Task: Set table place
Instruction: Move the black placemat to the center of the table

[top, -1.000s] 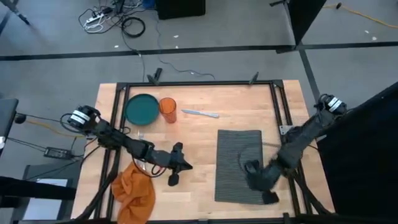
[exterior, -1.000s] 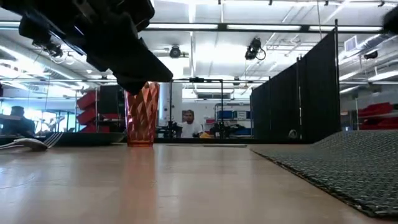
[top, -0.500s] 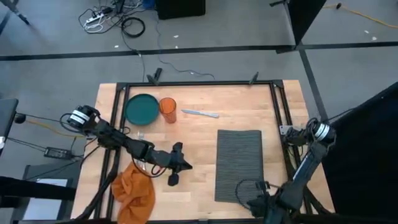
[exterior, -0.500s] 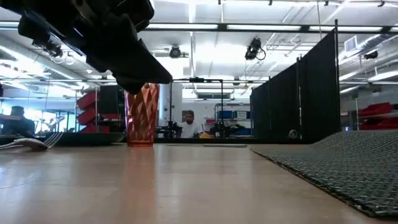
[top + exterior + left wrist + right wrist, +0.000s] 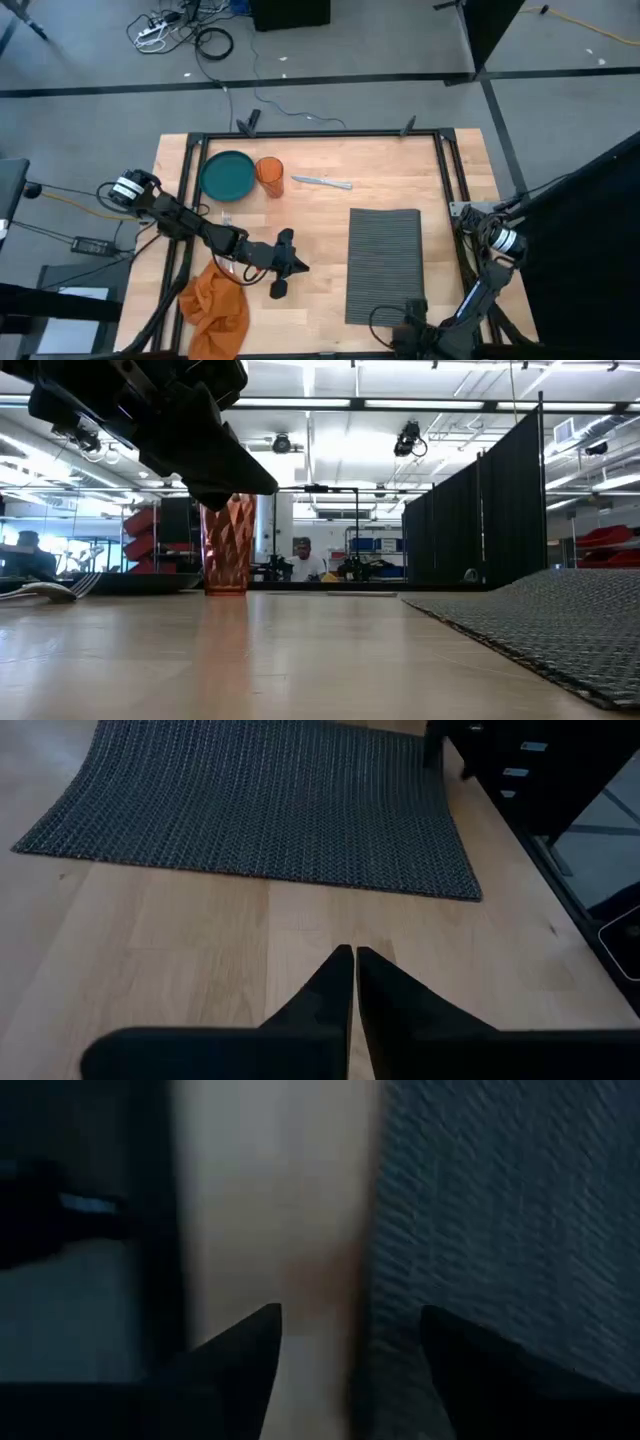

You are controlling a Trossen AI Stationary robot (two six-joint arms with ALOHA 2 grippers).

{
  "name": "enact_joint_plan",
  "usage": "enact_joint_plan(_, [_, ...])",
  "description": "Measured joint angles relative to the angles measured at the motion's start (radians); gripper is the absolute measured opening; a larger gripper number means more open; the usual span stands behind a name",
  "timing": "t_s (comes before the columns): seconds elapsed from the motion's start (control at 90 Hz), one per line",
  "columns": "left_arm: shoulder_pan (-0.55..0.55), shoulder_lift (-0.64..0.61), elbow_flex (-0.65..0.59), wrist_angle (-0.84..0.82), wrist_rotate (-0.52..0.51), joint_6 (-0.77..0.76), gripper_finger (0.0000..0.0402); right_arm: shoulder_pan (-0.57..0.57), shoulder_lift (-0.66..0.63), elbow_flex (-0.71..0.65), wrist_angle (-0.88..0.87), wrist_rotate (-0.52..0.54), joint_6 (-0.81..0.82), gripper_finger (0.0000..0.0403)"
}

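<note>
High view: the placemat (image 5: 384,265) lies flat on the table's (image 5: 320,215) right half. The left arm reaches to mid-table, its gripper (image 5: 283,264) left of the placemat. The right gripper (image 5: 412,328) sits low at the near edge.

Left wrist view: fingers (image 5: 335,990) pressed together above bare wood.

Right wrist view: fingers (image 5: 245,1350) spread over the placemat's edge.

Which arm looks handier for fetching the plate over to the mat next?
Probably the left: its gripper hangs mid-table, nearer the teal plate. The right gripper, open, sits at the placemat's near edge.
</note>
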Motion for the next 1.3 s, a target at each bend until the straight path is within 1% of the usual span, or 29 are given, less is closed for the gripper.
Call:
enact_joint_plan(0.122, [-0.003,0.000,0.000,0.000,-0.013,0.000,0.0000,0.000,-0.009,0.001,-0.049,0.040,0.023,0.0209])
enact_joint_plan(0.244, [-0.004,0.000,0.000,0.004,-0.031,0.005,0.0000,0.009,-0.006,0.001,-0.102,0.034,0.013,0.0196])
enact_joint_plan(0.411, [-0.005,0.000,-0.001,0.004,-0.032,0.006,0.0000,0.028,-0.003,-0.008,-0.098,0.010,-0.012,0.0182])
enact_joint_plan(0.6, [-0.005,0.000,-0.001,0.014,-0.045,0.010,0.0000,0.029,-0.003,-0.009,-0.155,0.076,-0.016,0.0165])
enact_joint_plan(0.722, [-0.005,0.000,-0.002,0.039,-0.044,0.010,0.0000,0.029,-0.004,-0.030,-0.173,0.088,-0.019,0.0148])
enact_joint_plan(0.889, [-0.005,0.000,-0.002,0.065,-0.041,0.012,0.0000,0.029,-0.003,-0.087,-0.171,0.086,-0.005,0.0116])
enact_joint_plan(0.989, [-0.005,-0.001,-0.002,0.067,-0.040,0.017,0.0000,0.028,-0.003,-0.122,-0.179,0.088,-0.001,0.0087])
enact_joint_plan(1.133, [-0.005,-0.001,-0.001,0.081,-0.039,0.027,0.0000,0.016,-0.003,-0.163,-0.183,0.093,0.011,0.0015])
enact_joint_plan(1.3, [-0.005,-0.001,-0.001,0.081,-0.038,0.027,0.0000,-0.002,-0.003,-0.154,-0.220,0.082,0.052,0.0001])
